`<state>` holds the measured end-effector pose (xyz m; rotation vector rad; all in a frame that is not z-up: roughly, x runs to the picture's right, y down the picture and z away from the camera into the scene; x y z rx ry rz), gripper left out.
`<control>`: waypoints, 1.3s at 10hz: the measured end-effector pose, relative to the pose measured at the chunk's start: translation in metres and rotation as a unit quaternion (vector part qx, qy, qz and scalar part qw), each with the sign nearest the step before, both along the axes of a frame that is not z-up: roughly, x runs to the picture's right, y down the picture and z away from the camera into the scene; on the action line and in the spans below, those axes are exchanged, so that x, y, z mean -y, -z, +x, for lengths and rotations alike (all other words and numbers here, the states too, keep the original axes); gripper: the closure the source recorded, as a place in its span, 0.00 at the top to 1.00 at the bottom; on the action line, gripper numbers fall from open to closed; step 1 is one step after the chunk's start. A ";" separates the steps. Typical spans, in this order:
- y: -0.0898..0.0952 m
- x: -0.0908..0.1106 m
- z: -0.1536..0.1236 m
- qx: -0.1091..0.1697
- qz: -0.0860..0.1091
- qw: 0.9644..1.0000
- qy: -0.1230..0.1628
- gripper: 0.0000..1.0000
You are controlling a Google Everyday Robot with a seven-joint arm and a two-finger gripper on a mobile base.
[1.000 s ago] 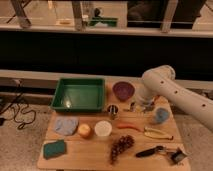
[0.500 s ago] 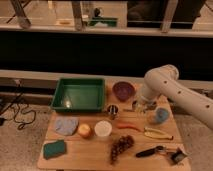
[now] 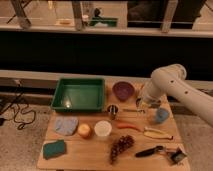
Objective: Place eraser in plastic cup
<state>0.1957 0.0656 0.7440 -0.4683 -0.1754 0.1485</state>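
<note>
Gripper [image 3: 143, 103] well above the far right of the wooden table [image 3: 75, 156], jaws shut; whether on the eraser cannot be told, no black block being visible anywhere on the table or at the jaws. White plastic cup [image 3: 103, 129] well to the left of the jaws and nearer the camera, just right of the orange fruit [image 3: 84, 131]. Small metal cup [image 3: 113, 110] left of the jaws, between them and the white cup; light-blue cup [image 3: 161, 115] just to their right. Risks, as judged: clipping the metal cup during the carry; dropping into a wrong cup; arriving with nothing gripped, should the jaws have shut on air.
</note>
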 end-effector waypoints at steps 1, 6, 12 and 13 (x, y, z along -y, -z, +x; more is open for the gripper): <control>-0.002 0.002 0.002 0.002 0.002 1.000 -0.007 0.00; -0.012 0.014 0.030 0.038 0.007 0.993 -0.107 0.00; -0.012 0.018 0.042 0.045 0.012 0.988 -0.146 0.00; -0.011 0.017 0.044 0.044 0.012 0.988 -0.147 0.00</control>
